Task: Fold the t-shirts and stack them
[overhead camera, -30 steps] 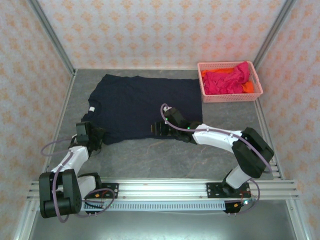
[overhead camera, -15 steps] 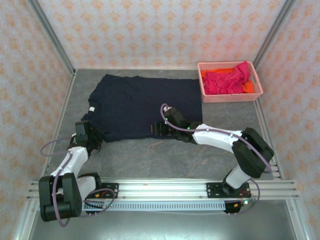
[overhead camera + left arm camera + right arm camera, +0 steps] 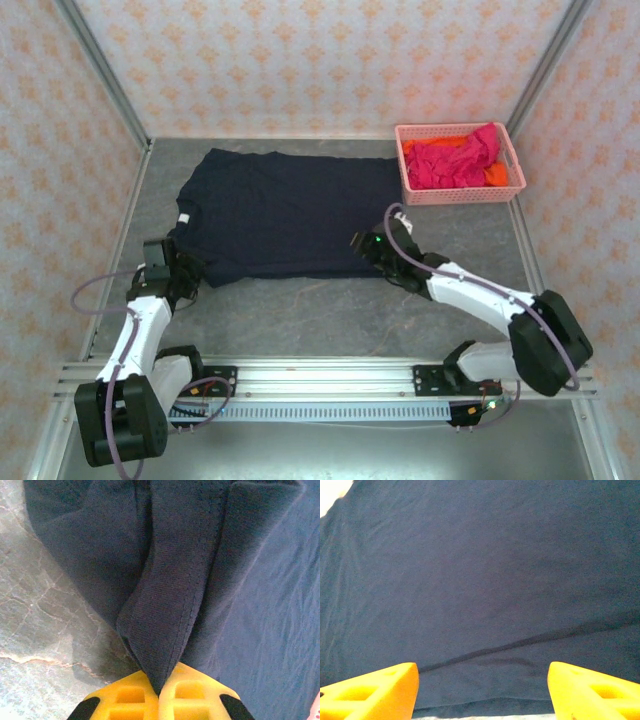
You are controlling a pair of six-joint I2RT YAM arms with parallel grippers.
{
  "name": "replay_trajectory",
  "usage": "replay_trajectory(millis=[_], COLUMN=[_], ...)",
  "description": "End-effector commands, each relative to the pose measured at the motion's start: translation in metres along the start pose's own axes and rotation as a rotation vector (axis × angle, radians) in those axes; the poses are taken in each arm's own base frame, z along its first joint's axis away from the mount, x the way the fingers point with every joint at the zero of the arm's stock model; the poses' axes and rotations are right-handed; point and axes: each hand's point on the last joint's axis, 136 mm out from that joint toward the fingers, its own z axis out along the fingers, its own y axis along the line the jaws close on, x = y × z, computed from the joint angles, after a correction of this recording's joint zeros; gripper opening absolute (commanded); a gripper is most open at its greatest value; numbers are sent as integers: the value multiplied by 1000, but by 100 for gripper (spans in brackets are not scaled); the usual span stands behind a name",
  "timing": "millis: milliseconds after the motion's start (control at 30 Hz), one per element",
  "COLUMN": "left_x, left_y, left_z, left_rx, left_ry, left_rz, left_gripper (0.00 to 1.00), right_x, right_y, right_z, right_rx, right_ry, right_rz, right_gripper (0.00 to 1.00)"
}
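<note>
The large navy t-shirt (image 3: 280,208) lies spread flat on the grey table, collar to the left. My left gripper (image 3: 183,268) is at its near left corner; in the left wrist view that gripper (image 3: 161,689) is shut on a bunched fold of the navy cloth (image 3: 170,605). My right gripper (image 3: 362,243) sits at the shirt's near right hem. Seen from the right wrist, this gripper (image 3: 482,692) stands open, with the hem (image 3: 485,680) flat between its fingers (image 3: 375,690). The magenta-red t-shirt (image 3: 455,160) and the orange t-shirt (image 3: 497,176) lie crumpled in the basket.
The pink lattice basket (image 3: 458,194) stands at the back right, just beyond the navy shirt's right edge. Patterned walls close in the table (image 3: 330,310) on three sides. The rail with both arm bases runs along the near edge.
My left gripper has shut on the navy shirt's near left corner. The right arm has slid right along the near hem, from its middle to the right corner, and its jaws have opened wider.
</note>
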Motion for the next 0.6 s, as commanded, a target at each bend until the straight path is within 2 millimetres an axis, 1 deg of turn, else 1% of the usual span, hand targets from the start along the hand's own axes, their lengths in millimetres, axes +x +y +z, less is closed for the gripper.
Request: replay_trajectory(millis=[0, 33, 100, 133, 167, 267, 367, 433, 500, 567], left_x=[0, -1, 0, 0, 1, 1, 2, 2, 2, 2], left_y=[-5, -5, -4, -3, -3, 0, 0, 0, 0, -1], left_z=[-10, -10, -9, -8, -7, -6, -6, -6, -6, -6], left_rx=[-7, -6, -10, -8, -8, -13, -14, -13, -13, -10], left_ry=[3, 2, 5, 6, 9, 8, 11, 10, 10, 9], left_rz=[27, 27, 24, 22, 21, 21, 22, 23, 23, 23], left_gripper=[0, 0, 0, 0, 0, 0, 0, 0, 0, 0], right_x=[-3, -3, 0, 2, 4, 12, 16, 16, 17, 16], right_y=[-50, -63, -82, -90, -92, -90, -82, -80, -81, -80], right_z=[-12, -14, -13, -11, -8, 4, 16, 22, 25, 26], right_rx=[171, 201, 230, 238, 232, 210, 179, 178, 182, 179], right_ry=[-23, -24, -9, 3, 15, 68, 107, 116, 117, 115], right_rz=[125, 151, 215, 243, 261, 286, 302, 303, 303, 303], right_gripper=[73, 73, 72, 70, 69, 66, 63, 61, 57, 51])
